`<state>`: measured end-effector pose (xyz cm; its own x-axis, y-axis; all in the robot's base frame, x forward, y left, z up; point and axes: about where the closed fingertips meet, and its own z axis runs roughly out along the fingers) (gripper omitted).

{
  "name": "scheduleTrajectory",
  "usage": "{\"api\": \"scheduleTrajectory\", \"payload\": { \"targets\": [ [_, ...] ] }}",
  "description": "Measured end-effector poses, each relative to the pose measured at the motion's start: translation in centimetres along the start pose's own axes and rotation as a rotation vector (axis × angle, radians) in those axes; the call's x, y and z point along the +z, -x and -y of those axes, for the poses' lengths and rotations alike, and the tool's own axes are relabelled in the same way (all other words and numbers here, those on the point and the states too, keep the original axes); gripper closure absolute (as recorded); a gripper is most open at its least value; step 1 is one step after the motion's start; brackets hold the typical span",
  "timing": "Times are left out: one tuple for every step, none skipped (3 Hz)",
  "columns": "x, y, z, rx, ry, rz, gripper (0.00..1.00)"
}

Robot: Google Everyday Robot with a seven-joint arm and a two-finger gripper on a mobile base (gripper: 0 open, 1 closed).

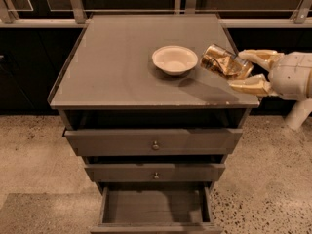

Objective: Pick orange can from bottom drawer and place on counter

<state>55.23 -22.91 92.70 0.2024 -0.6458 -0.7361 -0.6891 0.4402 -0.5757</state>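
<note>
The orange can (223, 62) is a shiny gold-brown can, tilted on its side in the air above the right part of the counter (112, 67). My gripper (246, 70) comes in from the right and is shut on the can, one finger above it and one below. The can is just right of the bowl and casts a shadow on the counter. The bottom drawer (153, 207) stands pulled open at the foot of the cabinet, its grey floor bare.
A cream-white bowl (174, 59) sits on the counter a little right of centre. The two upper drawers (155, 141) with small knobs are slightly out. A railing and dark panels run behind the cabinet. Speckled floor lies around it.
</note>
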Motion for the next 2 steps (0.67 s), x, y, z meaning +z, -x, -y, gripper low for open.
{"api": "scheduleTrajectory", "payload": {
  "targets": [
    [3.3,-1.4,0.3,0.027,0.042,0.027,1.0],
    [5.6,-2.7,0.2,0.048,0.072,0.042,1.0]
  ]
}}
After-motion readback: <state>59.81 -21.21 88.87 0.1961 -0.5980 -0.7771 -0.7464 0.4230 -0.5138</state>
